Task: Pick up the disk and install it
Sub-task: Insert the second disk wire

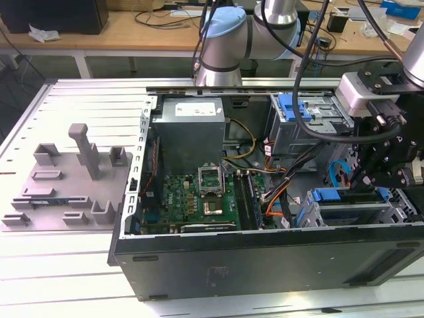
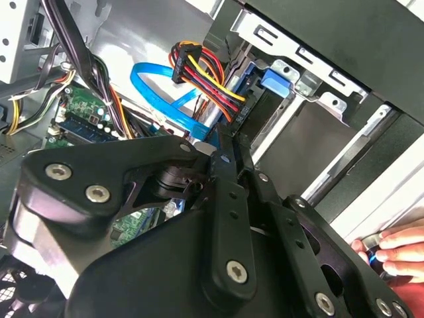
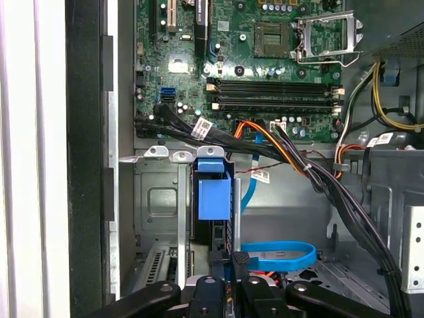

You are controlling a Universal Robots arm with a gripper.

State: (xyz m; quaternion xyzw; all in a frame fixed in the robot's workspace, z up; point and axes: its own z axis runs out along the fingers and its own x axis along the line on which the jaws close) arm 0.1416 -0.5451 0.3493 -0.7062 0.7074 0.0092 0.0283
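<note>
Gripper (image 1: 371,189) down inside the open PC case (image 1: 265,262) at the drive bay, jaws closed on the disk (image 3: 215,192), blue carrier seated in its slot.

A grey plastic slotted fixture (image 1: 63,182) lay on the white slatted counter (image 1: 59,278), well apart from the jaws; a green motherboard (image 1: 199,199) sat nearer, between them.

I'm working in what looks like an electronics or robotics lab: an opened computer case (image 1: 265,199) lies on a slotted metal table (image 1: 73,265) beneath my jaws, a grey fixture (image 1: 66,179) sits well off to the side, and a cable-strewn wooden workbench (image 1: 132,30) stands beyond.
</note>
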